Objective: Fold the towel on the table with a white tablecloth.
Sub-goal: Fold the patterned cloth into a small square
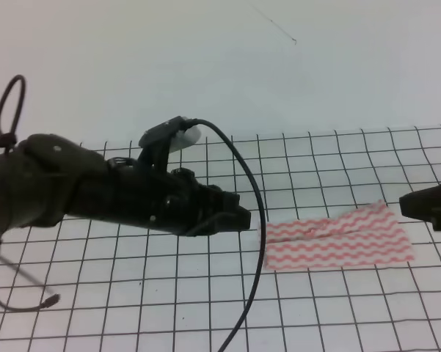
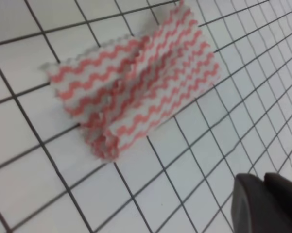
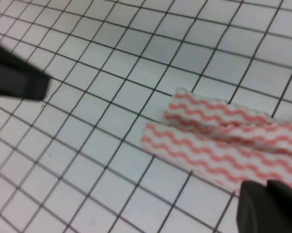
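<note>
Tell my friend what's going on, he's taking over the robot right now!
Left gripper: beside the towel's left end, holding nothing; open or shut, can't tell.
Right gripper: at the towel's right end, holding nothing; can't tell either.
Towel: lies on the gridded tablecloth, a long strip with both long edges folded in.
Done: that first fold.
Left: probably folding it end to end.

The towel (image 1: pixel 337 238), a thin white cloth with pink-red wavy stripes, lies as a long folded strip on the white tablecloth (image 1: pixel 132 293), whose thin black square grid covers the table (image 1: pixel 396 323), its layers overlapping along a lengthwise crease, one edge slightly raised.
</note>
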`<state>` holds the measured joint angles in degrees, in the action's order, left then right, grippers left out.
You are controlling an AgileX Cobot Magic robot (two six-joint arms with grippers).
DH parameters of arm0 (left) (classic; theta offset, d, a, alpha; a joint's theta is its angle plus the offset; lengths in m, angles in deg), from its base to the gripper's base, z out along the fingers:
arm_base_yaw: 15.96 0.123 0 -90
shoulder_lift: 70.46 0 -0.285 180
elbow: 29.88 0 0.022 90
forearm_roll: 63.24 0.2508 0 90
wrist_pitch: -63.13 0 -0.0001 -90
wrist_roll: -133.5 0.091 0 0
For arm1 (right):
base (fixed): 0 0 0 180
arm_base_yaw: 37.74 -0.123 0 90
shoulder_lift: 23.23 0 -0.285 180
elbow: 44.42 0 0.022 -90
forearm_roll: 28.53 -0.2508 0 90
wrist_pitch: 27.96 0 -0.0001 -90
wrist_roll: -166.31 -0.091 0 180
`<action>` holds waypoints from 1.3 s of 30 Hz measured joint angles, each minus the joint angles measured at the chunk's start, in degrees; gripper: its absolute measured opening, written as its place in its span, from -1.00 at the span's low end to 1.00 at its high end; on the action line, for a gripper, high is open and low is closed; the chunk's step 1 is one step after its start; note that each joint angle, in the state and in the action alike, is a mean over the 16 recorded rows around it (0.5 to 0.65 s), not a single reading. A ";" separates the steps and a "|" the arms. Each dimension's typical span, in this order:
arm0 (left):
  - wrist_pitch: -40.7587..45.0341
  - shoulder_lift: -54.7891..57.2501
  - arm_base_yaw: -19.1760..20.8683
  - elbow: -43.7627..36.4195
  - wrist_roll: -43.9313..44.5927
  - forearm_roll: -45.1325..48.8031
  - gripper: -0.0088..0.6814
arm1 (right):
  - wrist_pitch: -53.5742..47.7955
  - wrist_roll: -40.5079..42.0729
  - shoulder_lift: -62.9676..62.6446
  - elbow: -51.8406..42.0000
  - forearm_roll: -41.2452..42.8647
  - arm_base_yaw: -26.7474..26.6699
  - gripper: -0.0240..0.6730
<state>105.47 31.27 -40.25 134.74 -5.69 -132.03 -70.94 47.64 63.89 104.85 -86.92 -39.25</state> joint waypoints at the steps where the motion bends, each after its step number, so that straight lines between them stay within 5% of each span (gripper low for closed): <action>1: 1.05 1.21 0.33 1.28 -0.62 0.59 -0.92 | 0.62 -0.38 -1.41 -0.41 0.99 -0.50 -0.80; 19: 20.75 16.46 6.12 18.14 -9.46 9.95 -0.97 | 1.82 -2.98 -2.19 -0.49 9.13 -4.78 -0.90; 39: 26.67 32.07 2.20 31.91 -16.54 12.40 -0.97 | -4.86 -1.76 -1.50 0.33 10.69 -4.78 -0.90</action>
<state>132.14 63.34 -38.05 166.65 -22.23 -119.62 -75.80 45.89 62.39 105.17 -76.23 -44.03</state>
